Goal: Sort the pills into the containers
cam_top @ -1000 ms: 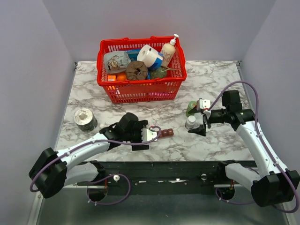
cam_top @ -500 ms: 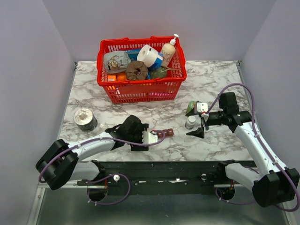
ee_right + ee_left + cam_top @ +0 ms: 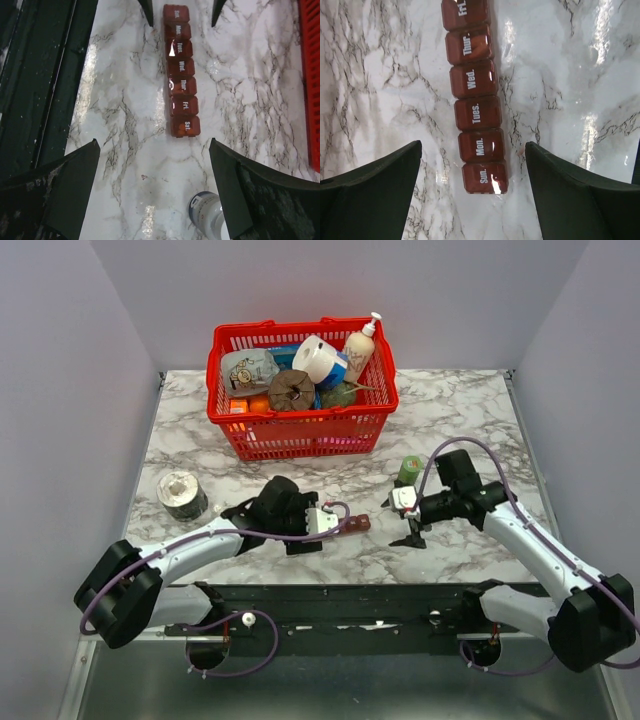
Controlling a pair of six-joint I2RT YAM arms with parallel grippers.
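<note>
The containers are one dark red-brown strip of day-labelled lidded compartments lying flat on the marble, also seen as the strip and the strip. My left gripper is open, its dark fingers either side of the "Sun." and "Mon." end without touching. My right gripper is open just short of the "Sat." end. Orange pills show through the "Sat." lid. A small clear bottle stands by the right gripper's right finger. From above, the left gripper and the right gripper face each other across the strip.
A red basket full of household items stands at the back. A green bottle stands behind the right gripper. A grey round tin sits at the left. The table's dark front rail runs close by the strip.
The right gripper has swung left, away from the green bottle, toward the strip's right end. The left gripper's jaws have narrowed slightly around the strip's left end.
</note>
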